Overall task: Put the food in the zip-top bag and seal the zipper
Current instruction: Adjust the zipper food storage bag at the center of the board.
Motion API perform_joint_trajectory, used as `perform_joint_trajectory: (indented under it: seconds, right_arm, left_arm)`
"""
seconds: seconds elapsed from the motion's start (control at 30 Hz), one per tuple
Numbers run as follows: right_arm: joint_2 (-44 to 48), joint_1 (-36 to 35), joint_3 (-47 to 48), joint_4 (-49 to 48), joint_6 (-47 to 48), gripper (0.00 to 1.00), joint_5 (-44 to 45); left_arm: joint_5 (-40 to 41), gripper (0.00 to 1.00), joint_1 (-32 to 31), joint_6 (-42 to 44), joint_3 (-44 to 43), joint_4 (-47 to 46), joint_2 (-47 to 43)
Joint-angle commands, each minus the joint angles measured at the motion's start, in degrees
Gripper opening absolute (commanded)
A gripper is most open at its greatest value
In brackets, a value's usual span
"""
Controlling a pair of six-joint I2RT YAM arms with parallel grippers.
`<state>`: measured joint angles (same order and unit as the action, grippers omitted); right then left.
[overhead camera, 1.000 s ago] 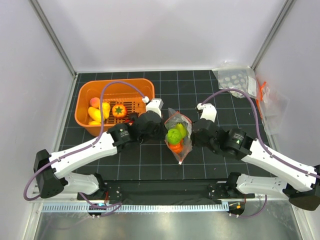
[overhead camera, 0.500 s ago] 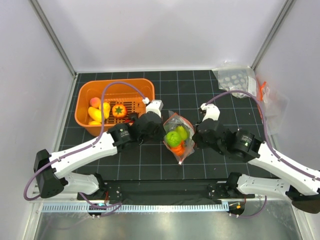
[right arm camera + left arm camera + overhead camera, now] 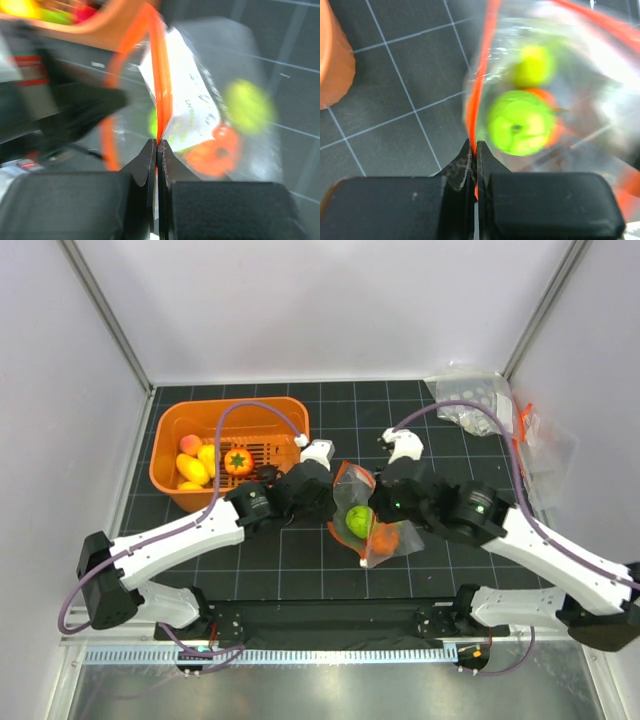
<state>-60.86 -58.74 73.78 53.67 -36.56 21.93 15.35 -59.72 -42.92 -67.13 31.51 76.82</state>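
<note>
- Zipper [image 3: 481, 75] duty: the left hand [image 3: 474, 150] is clamped on the orange-red strip, jaws pressed together with only the strip between them.
- The right hand [image 3: 156, 145] pinches the same strip just as narrowly, with the white label beside it.
- The zip-top bag [image 3: 372, 525] lies at the worktop's centre between the 2 wrists, with green food [image 3: 520, 122] and a yellow piece [image 3: 533, 65] inside. The orange basket [image 3: 230, 403] sits at 10 o'clock with more pieces [image 3: 238, 461] in it.
- Best play, I'd say: 1 hand anchors while the other draws along the strip with a steady squeeze. Keep the strip taut and straight, and the bag low so the fruit stays off the mouth.
- Hard to read: the right wrist view is smeared, and from above both hands cover the mouth. I cannot tell how much of the strip is already pressed shut.
</note>
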Motion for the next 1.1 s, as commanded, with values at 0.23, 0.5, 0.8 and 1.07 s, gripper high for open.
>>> perform_joint_trajectory:
  seconds: [0.23, 0.5, 0.8, 1.07]
  right_arm:
    - [-3.7, 0.0, 7.9, 24.0, -5.9, 0.01, 29.6]
    - [-6.8, -0.5, 6.7, 13.5, 0.9, 0.01, 15.6]
    - [-7.7, -0.6, 11.0, 28.1, -6.7, 0.01, 35.2]
    - [-1.4, -0.6, 17.0, 11.8, 4.1, 0.01, 23.4]
  left_arm:
    - [3.5, 0.0, 0.0, 3.4, -11.0, 9.7, -3.3]
    - [2.5, 0.0, 0.0, 3.4, -11.8, 8.8, 0.8]
    - [6.2, 0.0, 3.6, 5.3, -11.3, 12.4, -0.1]
    - [-3.9, 0.0, 4.0, 6.3, -19.5, 9.9, -0.8]
